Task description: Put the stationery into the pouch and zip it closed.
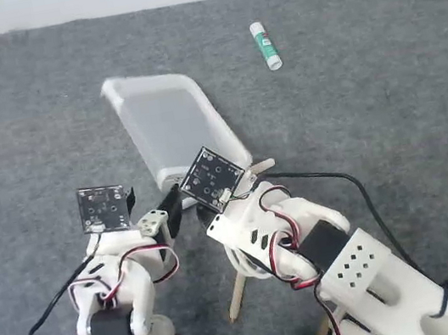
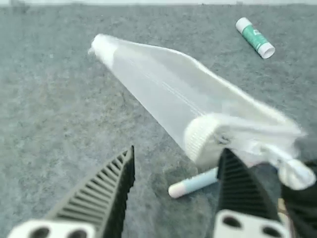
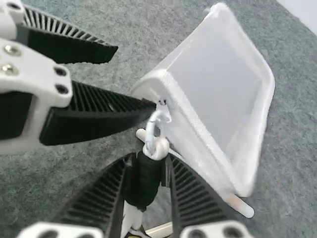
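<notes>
A translucent white pouch point(image 1: 166, 121) lies mid-table, its near end lifted point(image 2: 198, 106) point(image 3: 218, 89). My right gripper point(image 3: 147, 173) point(image 1: 201, 215) is shut on the black zipper pull tab point(image 3: 146, 179), which hangs from a white clasp point(image 3: 157, 130) at the pouch's near corner. My left gripper point(image 2: 176, 186) point(image 1: 152, 208) stands open just beside that corner, not touching it; its fingers point(image 3: 99, 119) show in the right wrist view. A green-and-white glue stick point(image 1: 265, 45) point(image 2: 255, 38) lies beyond the pouch. A pale blue pen point(image 2: 193, 182) lies under the pouch's near end.
A wooden pencil point(image 1: 238, 292) lies on the grey carpet between the two arm bases. Another pale stick end point(image 1: 262, 164) pokes out by the pouch's near right corner. A black cable point(image 1: 366, 195) runs along the right arm.
</notes>
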